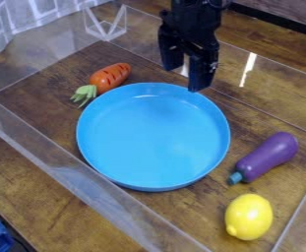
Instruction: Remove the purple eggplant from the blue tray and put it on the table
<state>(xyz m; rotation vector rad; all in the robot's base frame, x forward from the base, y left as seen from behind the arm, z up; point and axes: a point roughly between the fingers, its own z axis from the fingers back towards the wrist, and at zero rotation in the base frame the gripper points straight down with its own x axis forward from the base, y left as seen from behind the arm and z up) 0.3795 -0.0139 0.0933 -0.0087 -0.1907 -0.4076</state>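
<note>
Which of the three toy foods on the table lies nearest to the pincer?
The orange carrot, left of the blue tray. The open pincer hangs near it, while the purple eggplant and yellow lemon lie farther away.

The desk (37,138), dark brown planks with visible grain, is sitting inside clear acrylic walls (63,182). A blue tray (153,135) is lying near its middle, its dish bare. A carrot (106,79) is resting just beside the tray's rim toward the far left corner. An eggplant (265,157) is lying on the wood toward the right edge, its teal stem end pointing at the tray. A lemon (249,217) is sitting near the eggplant, toward the near right corner.
</note>
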